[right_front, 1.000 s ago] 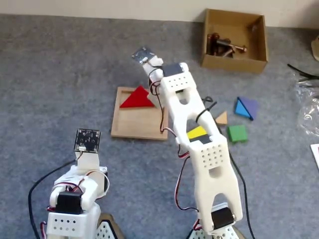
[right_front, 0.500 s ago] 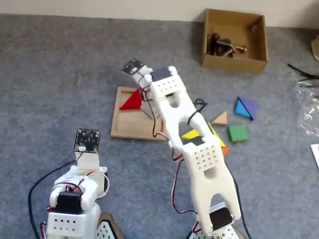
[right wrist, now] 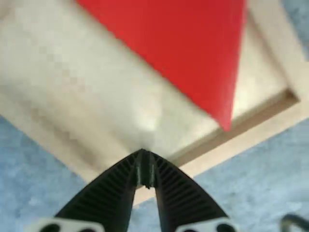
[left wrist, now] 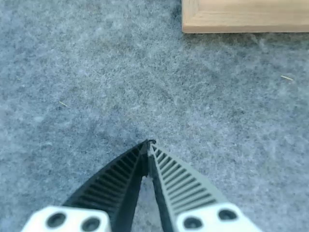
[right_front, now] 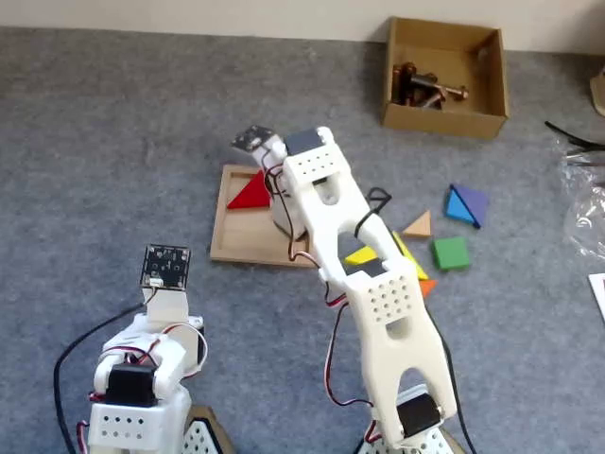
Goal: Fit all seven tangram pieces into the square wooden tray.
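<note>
The square wooden tray (right_front: 236, 244) lies on the grey carpet with a red triangle (right_front: 249, 193) in its far left part. My right arm (right_front: 326, 203) stretches over the tray's right side. In the right wrist view my right gripper (right wrist: 144, 167) is shut and empty, low over the tray floor (right wrist: 58, 82), with the red triangle (right wrist: 188, 53) just beyond its tips. To the right of the tray lie a yellow piece (right_front: 369, 253), an orange piece (right_front: 426, 285), a tan triangle (right_front: 418, 225), a green square (right_front: 450, 253), a blue triangle (right_front: 458, 204) and a purple piece (right_front: 475, 200). My left gripper (left wrist: 147, 145) is shut over bare carpet, short of the tray's corner (left wrist: 231, 21).
A cardboard box (right_front: 444, 112) with small objects stands at the back right. A plastic bag (right_front: 586, 213) and black cables (right_front: 572, 137) lie at the right edge. The left arm's base (right_front: 142, 378) sits at the near left.
My right arm has swung left over the tray, and it now covers part of the red triangle. The left arm has stayed still.
</note>
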Controlling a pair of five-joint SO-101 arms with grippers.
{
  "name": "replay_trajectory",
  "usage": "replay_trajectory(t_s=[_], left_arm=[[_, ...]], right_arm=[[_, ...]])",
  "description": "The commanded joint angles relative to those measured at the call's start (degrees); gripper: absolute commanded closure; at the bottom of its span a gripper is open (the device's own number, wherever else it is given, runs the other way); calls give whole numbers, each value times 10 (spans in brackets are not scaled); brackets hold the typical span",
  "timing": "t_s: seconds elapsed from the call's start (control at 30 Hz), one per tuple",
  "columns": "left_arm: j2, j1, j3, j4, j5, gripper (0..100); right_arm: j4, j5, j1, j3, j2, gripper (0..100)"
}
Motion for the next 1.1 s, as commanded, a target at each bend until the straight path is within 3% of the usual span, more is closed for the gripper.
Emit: replay_trajectory(t_s=[0.0,0.17,0.73,1.07], left_arm=[[-4,9,11,-2,4,995],[-4,9,11,-2,4,995],[-4,9,11,-2,4,995],[-4,9,11,-2,4,995]], right_arm=[[48,-4,29,-12,-36,993],[98,-4,51,-12,-34,993],[103,-39,165,44,-47,993],[102,-37,205,139,-214,993]])
